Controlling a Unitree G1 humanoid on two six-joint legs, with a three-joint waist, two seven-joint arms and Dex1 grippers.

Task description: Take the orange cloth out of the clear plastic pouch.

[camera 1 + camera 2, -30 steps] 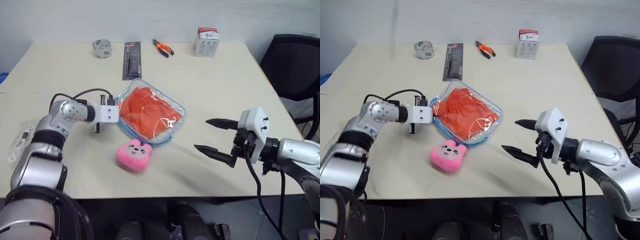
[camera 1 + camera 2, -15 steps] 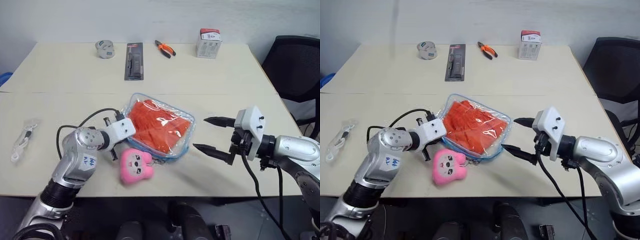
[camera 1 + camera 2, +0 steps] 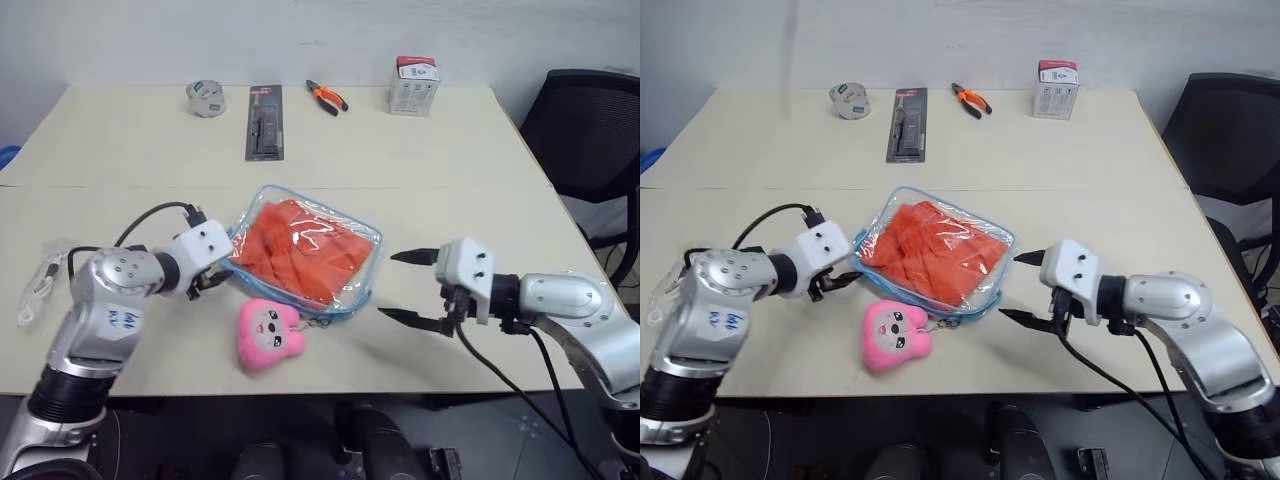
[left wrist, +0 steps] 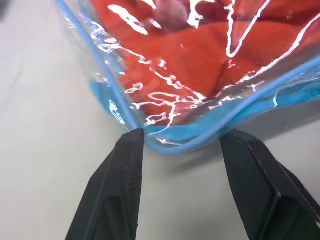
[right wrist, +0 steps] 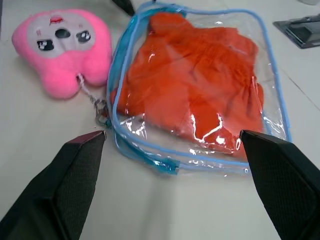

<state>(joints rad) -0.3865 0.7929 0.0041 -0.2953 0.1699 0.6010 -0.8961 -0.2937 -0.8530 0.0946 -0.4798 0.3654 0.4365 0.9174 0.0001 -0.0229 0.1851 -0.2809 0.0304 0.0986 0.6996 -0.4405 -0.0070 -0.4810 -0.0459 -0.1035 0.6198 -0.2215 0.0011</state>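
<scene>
Clear plastic pouch point(image 3: 305, 250) lies flat near the middle of the table point(image 3: 450, 170), blue zipper trim around its edge. Orange cloth point(image 3: 300, 252) is wholly inside it, crumpled, filling most of the pouch. Pink plush charm point(image 3: 268, 333) sits on the table just in front of the pouch's near edge, joined to it by a short chain.

Left gripper point(image 3: 212, 284) is at the pouch's left corner. In the left wrist view its two fingers point(image 4: 117, 195) stand apart, one to each side of the blue-trimmed corner; one tip is touching or almost touching the trim, the other is just off it. Nothing is clamped between them: jaws released, the pouch corner sitting just ahead of the gap.

Right gripper point(image 3: 410, 288) hovers low over the table just to the right of the pouch, fingers spread wide, pointing at the pouch's right edge and apart from it. It is empty. In the right wrist view the whole pouch lies ahead between the two fingers point(image 5: 75, 195), with the cloth showing through the plastic and the plush charm off toward one fingertip.

Along the far edge of the table, well apart from the pouch: a roll of tape point(image 3: 204, 97), a flat black package point(image 3: 264, 121), orange-handled pliers point(image 3: 327, 96), a small white box point(image 3: 413, 85). A small clear-wrapped item point(image 3: 38, 285) lies at the table's left side. Black chair point(image 3: 590, 140) stands beyond the right edge.
</scene>
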